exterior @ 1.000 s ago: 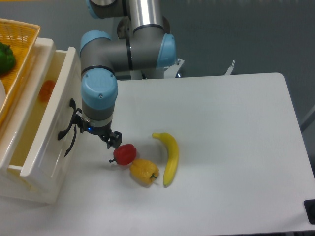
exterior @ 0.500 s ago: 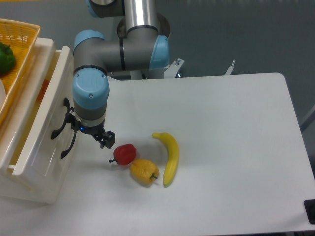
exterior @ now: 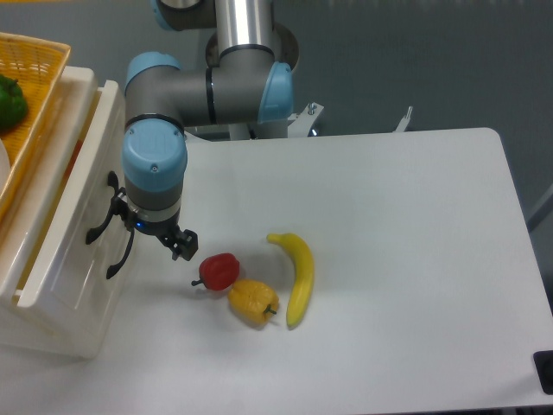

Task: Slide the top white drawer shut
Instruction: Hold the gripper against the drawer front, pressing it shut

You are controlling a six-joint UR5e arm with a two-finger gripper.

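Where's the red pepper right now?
The red pepper lies left of centre on the table, touching the yellow pepper, just right of the gripper.

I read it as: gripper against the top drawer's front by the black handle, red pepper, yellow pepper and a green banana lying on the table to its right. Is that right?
One thing is off: the banana is yellow, not green, as the camera view shows. The rest holds: the gripper is at the front of the top drawer by its black handle, with the red pepper and yellow pepper on the table to its right.
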